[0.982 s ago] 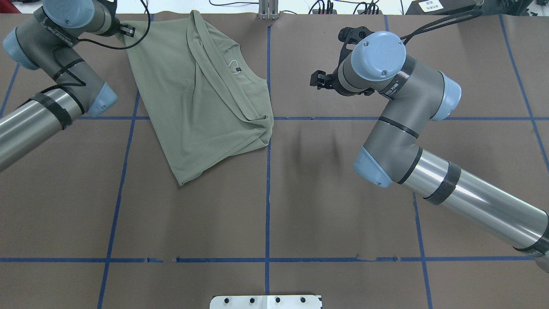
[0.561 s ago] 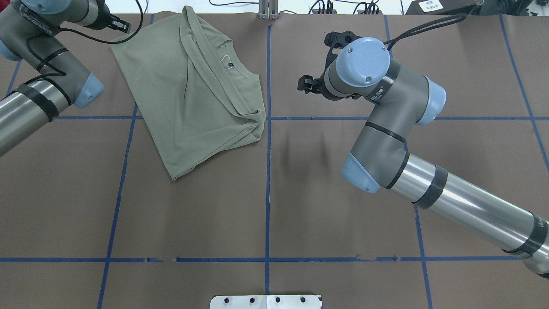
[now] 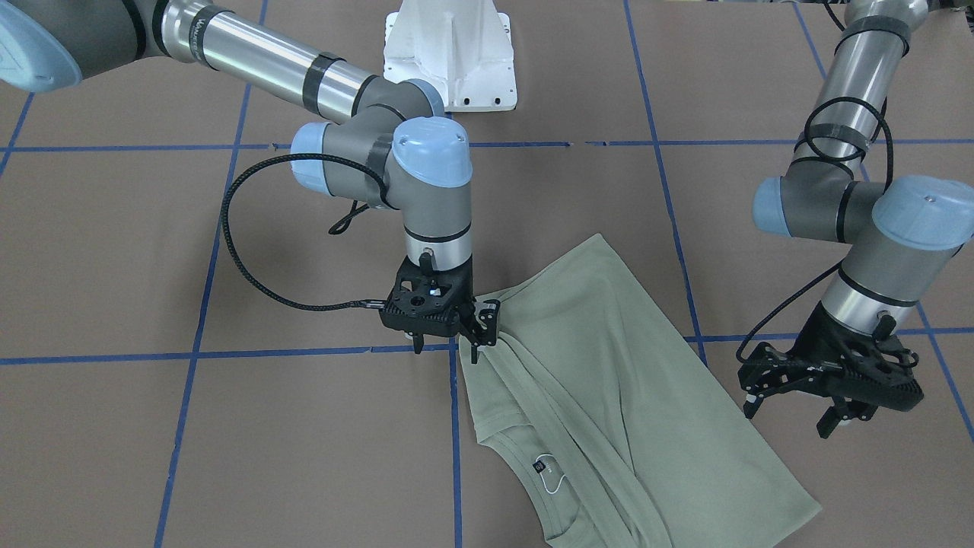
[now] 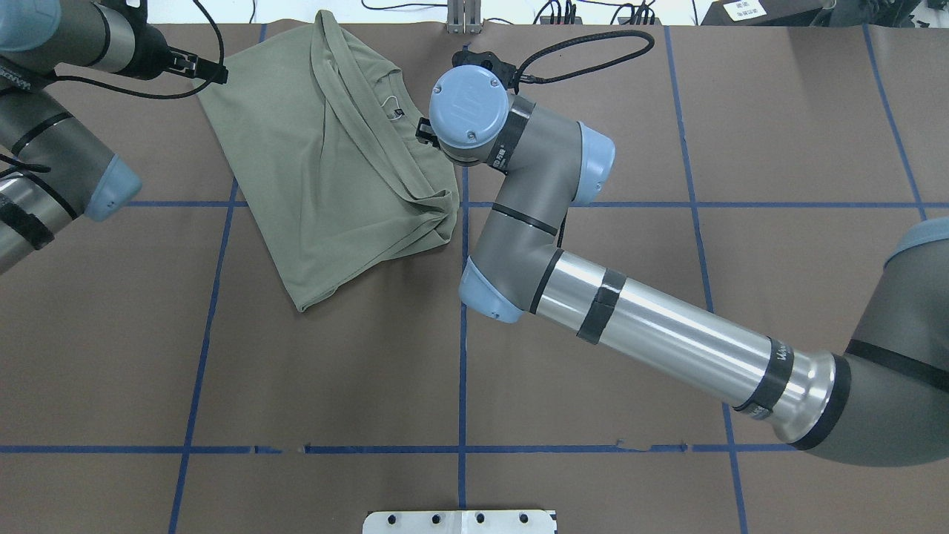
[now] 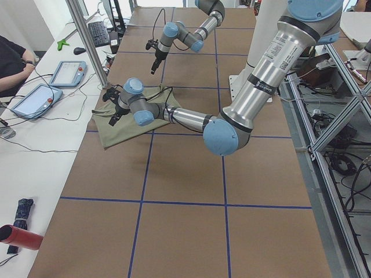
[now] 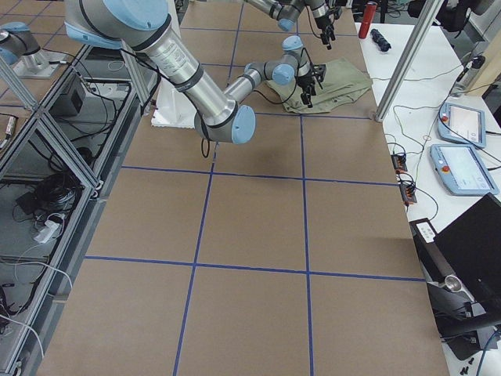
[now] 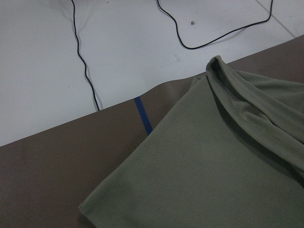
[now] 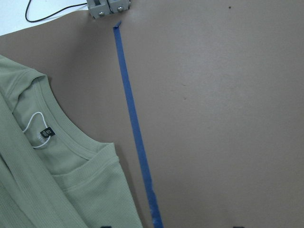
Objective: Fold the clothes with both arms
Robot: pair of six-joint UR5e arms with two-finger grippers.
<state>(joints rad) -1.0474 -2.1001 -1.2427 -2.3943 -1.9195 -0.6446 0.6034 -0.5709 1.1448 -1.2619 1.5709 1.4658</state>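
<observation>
Starting nearest the robot, at the white base plate (image 4: 460, 521) on the close edge of the table (image 4: 334, 371). Then out across brown surface ruled by blue tape lines (image 4: 462, 356). Picking up the right arm (image 4: 667, 334), stretched in from the right and bent back at the elbow toward the middle tape line. At its end, the right gripper (image 3: 447, 348), pointing down, spread wide and gripping nothing: one finger (image 3: 473, 339) over the right-hand edge of the green shirt (image 4: 296, 170), the other across the tape above bare table. Cannot tell whether touching the cloth. On to the shirt itself, lying in the far left part of the table, just left of the middle line, folded over on itself with a long ridge running down to a bunched corner. Round neck facing up, dark label (image 8: 46, 133) and white string loop (image 8: 29, 124) inside it. Further left and further out, the left arm (image 4: 59, 152), and the left gripper (image 3: 787, 417), fingers splayed apart too and empty, hanging just beside the shirt's far left corner. Last of all, at the far edge, a metal bracket (image 4: 463, 18), then a white surface (image 7: 142, 52).
</observation>
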